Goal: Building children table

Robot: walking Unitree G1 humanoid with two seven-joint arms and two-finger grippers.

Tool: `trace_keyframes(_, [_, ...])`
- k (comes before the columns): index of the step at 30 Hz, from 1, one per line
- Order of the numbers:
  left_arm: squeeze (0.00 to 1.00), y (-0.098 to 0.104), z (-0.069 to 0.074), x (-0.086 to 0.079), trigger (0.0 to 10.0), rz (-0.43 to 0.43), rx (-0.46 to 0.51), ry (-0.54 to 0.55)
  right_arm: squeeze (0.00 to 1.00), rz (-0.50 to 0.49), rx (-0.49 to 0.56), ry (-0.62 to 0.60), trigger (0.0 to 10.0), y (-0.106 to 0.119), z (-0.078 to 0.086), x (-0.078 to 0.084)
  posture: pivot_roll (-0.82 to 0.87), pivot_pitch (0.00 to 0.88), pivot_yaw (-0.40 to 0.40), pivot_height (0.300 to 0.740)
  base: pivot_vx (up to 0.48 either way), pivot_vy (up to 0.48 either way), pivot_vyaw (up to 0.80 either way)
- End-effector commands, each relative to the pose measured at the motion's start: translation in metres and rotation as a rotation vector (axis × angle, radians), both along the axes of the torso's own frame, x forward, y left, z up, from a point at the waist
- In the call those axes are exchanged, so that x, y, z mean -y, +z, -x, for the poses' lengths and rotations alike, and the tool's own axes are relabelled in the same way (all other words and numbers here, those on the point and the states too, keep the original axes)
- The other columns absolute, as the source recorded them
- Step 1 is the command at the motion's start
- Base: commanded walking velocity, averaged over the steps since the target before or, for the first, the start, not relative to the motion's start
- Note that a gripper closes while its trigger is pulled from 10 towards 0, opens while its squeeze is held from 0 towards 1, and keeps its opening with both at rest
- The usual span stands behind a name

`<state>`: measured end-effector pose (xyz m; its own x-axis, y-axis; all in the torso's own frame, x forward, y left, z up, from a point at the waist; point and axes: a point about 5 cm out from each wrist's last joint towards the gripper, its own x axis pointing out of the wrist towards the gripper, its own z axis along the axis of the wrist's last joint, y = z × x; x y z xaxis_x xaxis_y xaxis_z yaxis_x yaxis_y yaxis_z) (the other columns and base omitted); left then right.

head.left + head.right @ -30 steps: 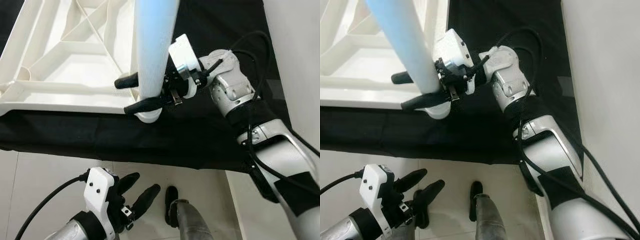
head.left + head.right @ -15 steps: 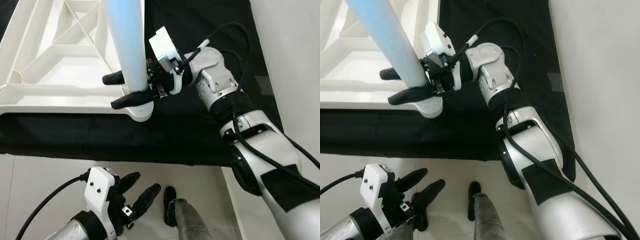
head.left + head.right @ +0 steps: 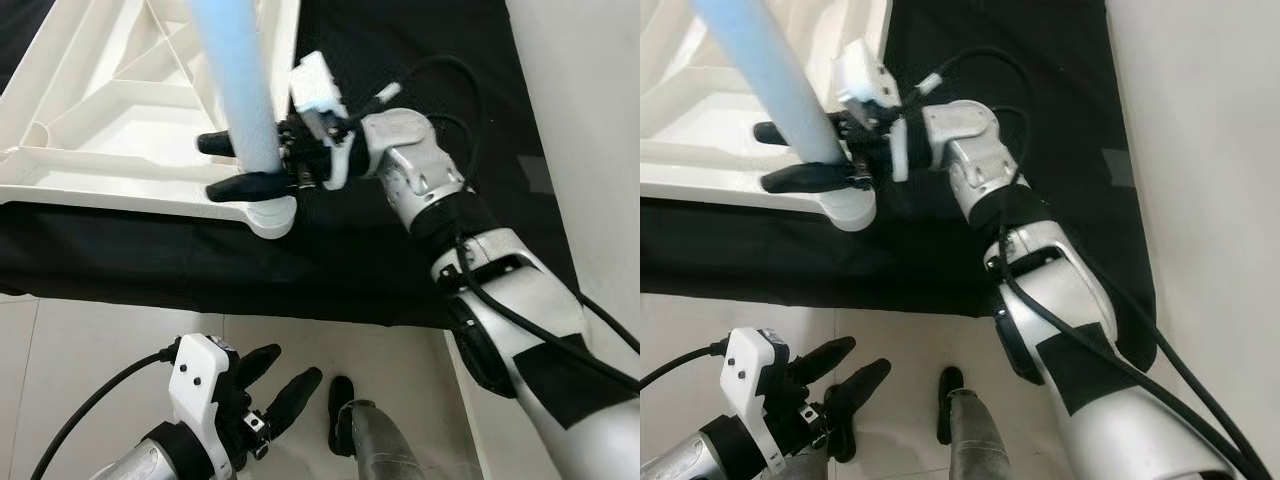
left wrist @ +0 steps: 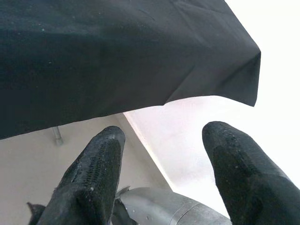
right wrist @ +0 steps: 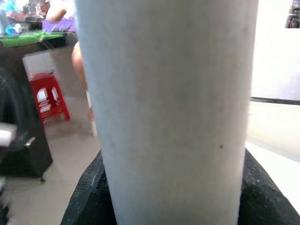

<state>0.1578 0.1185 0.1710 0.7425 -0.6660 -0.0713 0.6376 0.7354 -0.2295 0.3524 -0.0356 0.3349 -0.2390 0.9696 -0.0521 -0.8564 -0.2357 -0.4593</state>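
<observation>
On a black-draped surface (image 3: 200, 270), an upturned white plastic tabletop (image 3: 110, 130) lies with its ribbed underside facing up, its near corner socket (image 3: 268, 215) close to the cloth's front edge. At that corner stands a pale blue table leg (image 3: 235, 85), rising steeply out of the top of the head-camera views and leaning slightly towards the robot's left. The right gripper (image 3: 232, 165) is clenched on the leg just above the socket, one black finger (image 3: 245, 186) lying across the near side of the tube and the other showing behind it, with the silver right arm (image 3: 470, 260) reaching in from the right over the dark cloth. From the right wrist view, the leg (image 5: 168, 112) runs close before the lens as a broad pale column, black pads pressed to it on either side; behind it, blurred, are a red stool (image 5: 47, 98) and a person's hand beside it. Lower down, the left gripper (image 3: 272, 385) hangs idle over the pale tiled floor (image 3: 80, 350) below the cloth's edge, its two fingers spread apart and holding nothing. The left wrist view shows those fingertips (image 4: 96, 173) parted beneath the hanging corner of the black cloth (image 4: 117, 51).
</observation>
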Motion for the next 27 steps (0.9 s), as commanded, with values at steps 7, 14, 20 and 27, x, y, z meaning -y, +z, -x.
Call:
trace_keyframes(7, [0.00, -0.005, 0.004, 0.002, 10.0, 0.002, -0.034, -0.005, 0.00, 0.162, 0.011, 0.085, 10.0, -0.034, 0.005, 0.004, 0.10, 0.475, -0.094, 0.740, 0.000, 0.000, 0.00])
trace_keyframes(14, [0.00, -0.006, 0.003, 0.003, 10.0, 0.002, -0.034, -0.006, 0.00, 0.141, 0.106, 0.063, 10.0, -0.021, 0.004, 0.005, 0.10, 0.470, -0.094, 0.740, 0.000, 0.000, 0.00])
trace_keyframes(20, [0.00, -0.006, 0.003, 0.002, 10.0, 0.004, -0.035, -0.007, 0.00, 0.068, 0.052, 0.078, 10.0, -0.013, 0.005, 0.004, 0.10, 0.466, -0.093, 0.740, 0.000, 0.000, 0.00])
trace_keyframes(27, [0.00, -0.006, 0.003, 0.002, 10.0, 0.004, -0.032, -0.003, 0.00, -0.043, -0.053, 0.084, 10.0, -0.004, 0.001, 0.006, 0.10, 0.466, -0.101, 0.740, 0.000, 0.000, 0.00])
